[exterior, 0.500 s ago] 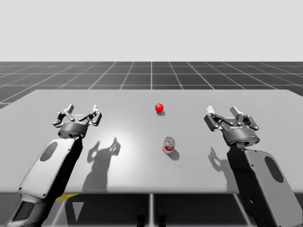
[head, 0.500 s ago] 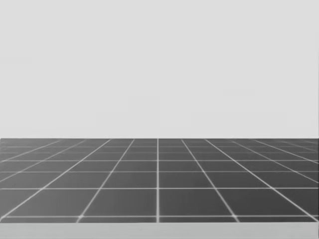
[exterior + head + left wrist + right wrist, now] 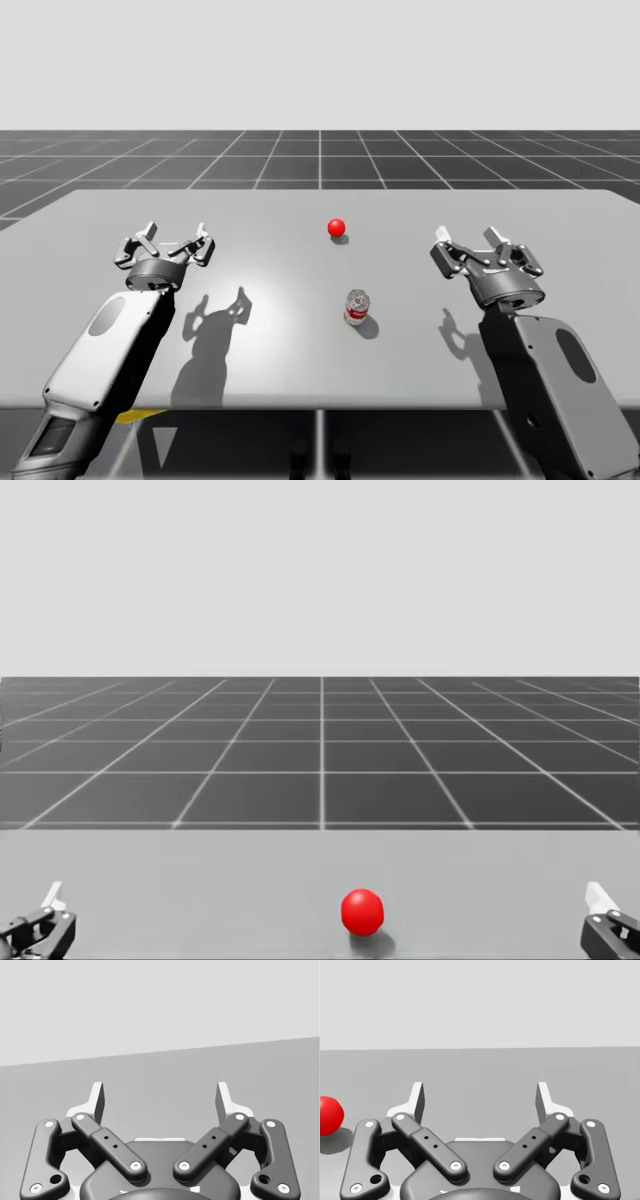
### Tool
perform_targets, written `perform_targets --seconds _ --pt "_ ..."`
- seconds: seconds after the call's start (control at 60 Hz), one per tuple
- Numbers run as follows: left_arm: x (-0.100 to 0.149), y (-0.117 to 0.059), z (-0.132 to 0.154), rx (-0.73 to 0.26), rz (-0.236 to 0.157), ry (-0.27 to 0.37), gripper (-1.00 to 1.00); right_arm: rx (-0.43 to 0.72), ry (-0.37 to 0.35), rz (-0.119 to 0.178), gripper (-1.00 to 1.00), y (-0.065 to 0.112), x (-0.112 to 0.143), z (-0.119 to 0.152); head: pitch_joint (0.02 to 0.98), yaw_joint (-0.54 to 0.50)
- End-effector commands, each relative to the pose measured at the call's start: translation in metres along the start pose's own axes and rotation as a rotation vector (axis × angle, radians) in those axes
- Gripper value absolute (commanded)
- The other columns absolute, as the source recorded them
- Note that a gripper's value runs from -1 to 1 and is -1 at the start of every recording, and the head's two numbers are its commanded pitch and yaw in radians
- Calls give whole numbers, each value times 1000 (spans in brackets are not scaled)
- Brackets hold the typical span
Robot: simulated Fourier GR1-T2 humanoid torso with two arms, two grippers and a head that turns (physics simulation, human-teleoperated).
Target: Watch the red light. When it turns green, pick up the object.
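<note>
Light [image 3: 336, 228] is red, so left gripper [image 3: 174, 234] & right gripper [image 3: 470, 237] hang w/ fingers spread & empty, small red-and-silver can [image 3: 357, 306] upright near middle of table [image 3: 260, 345] betw. them, prob. light, stiff, slick-walled, so pinch across its mid-body.

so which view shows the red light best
The head view: the red light is whole and large there. The high view shows it small; the right wrist view catches part of it beside my right claw.

Grey table [image 3: 290, 372] before a dark gridded floor [image 3: 320, 160]
</note>
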Motion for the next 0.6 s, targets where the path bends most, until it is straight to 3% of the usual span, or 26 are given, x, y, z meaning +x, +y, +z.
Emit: perform_targets --seconds 0.017,0.35,0.6 --pt "0 1 -1 0 -4 -2 -1000 -13 -7 23 -1000 -1 -1 -1 307 9" --pt "0 1 -1 -7 -21 -7 -1000 -21 -15 50 -1000 -1 -1 -2 529 -42" --pt "1 1 -1 -14 -11 -15 -1000 -19 -13 52 -1000 0 -2 -1 583 -95"
